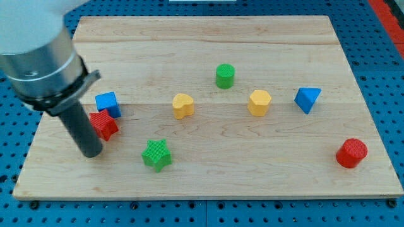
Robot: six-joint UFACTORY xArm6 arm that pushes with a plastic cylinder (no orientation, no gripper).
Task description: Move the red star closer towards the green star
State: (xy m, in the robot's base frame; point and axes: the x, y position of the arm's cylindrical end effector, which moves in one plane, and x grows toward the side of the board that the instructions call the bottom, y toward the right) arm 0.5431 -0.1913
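Camera view: we are finding no pincer fitted, only rod; state not applicable. My tip [91, 153] sitting just left of and below red star [105, 125], seemingly touching. Green star [156, 155] lying to the view's right, slightly lower. Blue cube [108, 103] touching red star from above. We are judging risk: off-centre push spinning red star away or dragging cube along.

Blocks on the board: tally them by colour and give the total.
Red: 2, the red star and red cylinder
Blue: 2, the blue cube and blue triangle
Yellow: 2, the yellow heart and yellow hexagon
Green: 2, the green star and green cylinder
Total: 8
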